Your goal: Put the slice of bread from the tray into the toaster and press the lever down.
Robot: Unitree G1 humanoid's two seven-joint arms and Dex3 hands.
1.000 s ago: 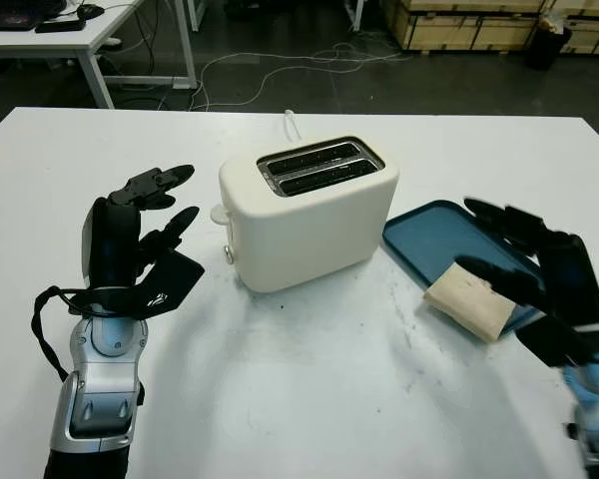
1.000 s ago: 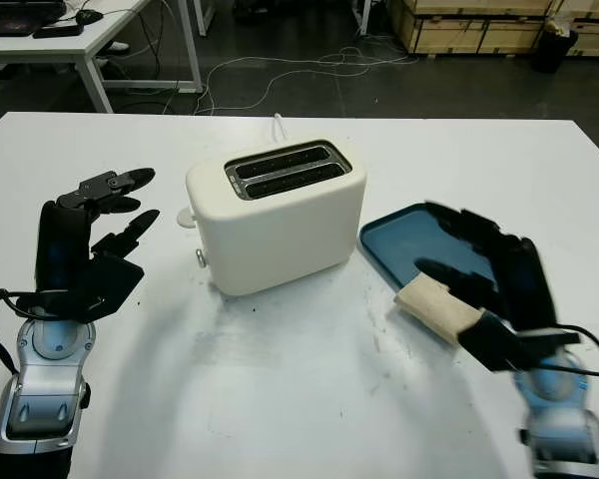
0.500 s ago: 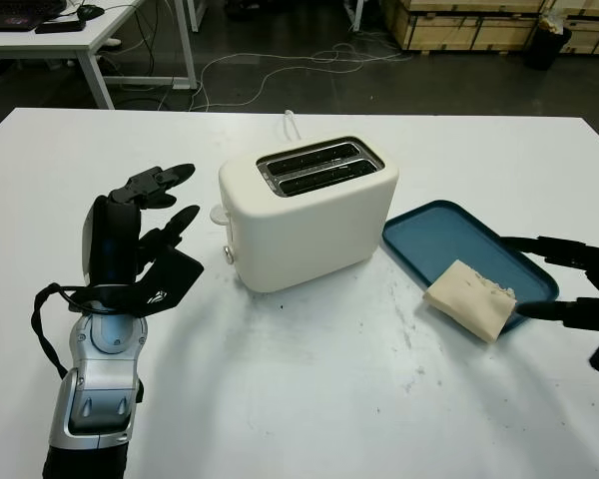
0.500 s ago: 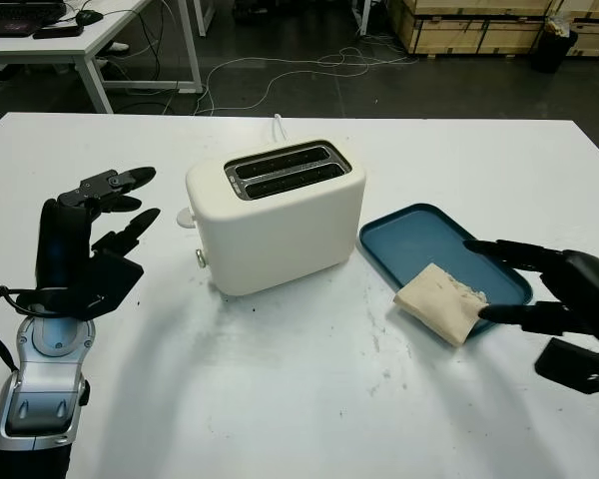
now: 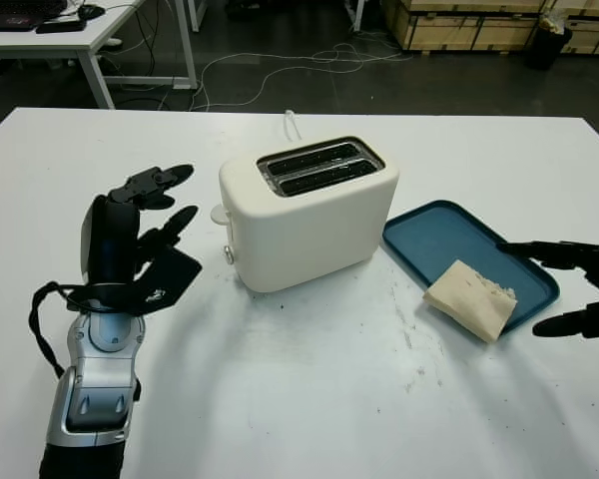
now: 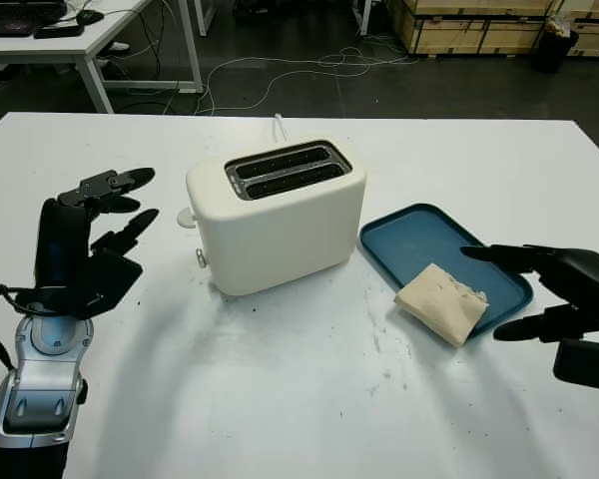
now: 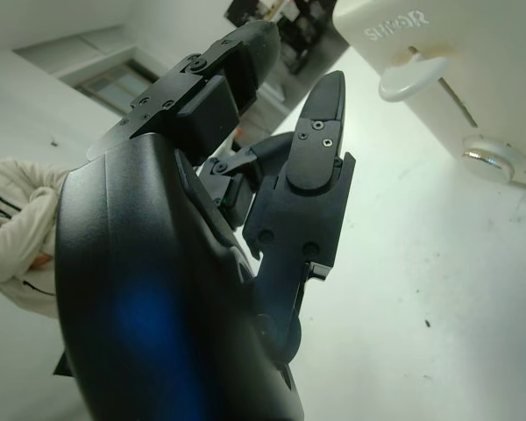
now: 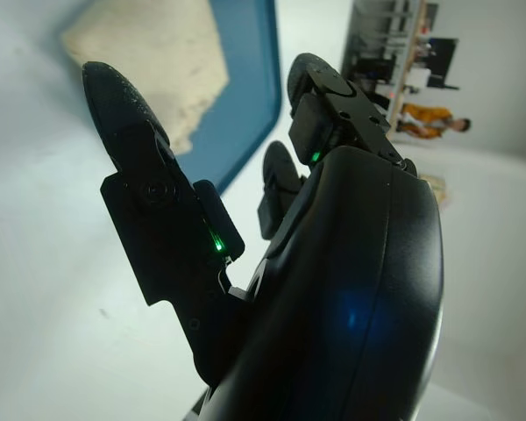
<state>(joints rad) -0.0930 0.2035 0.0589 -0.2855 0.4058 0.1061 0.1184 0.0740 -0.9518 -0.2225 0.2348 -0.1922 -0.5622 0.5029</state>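
A slice of pale bread (image 5: 469, 298) lies on the near corner of a blue tray (image 5: 434, 239), overhanging its edge onto the table. A cream two-slot toaster (image 5: 309, 210) stands at the table's middle, its lever knob (image 5: 220, 214) and a round dial on the left end. My right hand (image 6: 544, 289) is open just right of the bread, one finger above the tray's rim and one over the table. My left hand (image 5: 145, 230) is open, held up left of the toaster. In the right wrist view the bread (image 8: 153, 53) lies beyond my fingers.
The white table (image 5: 299, 399) has wide bare surface in front of the toaster. A white cord (image 5: 292, 124) runs off the table's far edge behind the toaster. Beyond it are a dark floor with cables, another desk and wooden crates.
My right hand has swung from over the bread and tray out to the right, uncovering the bread. The bread, tray, toaster and left hand have stayed where they were.
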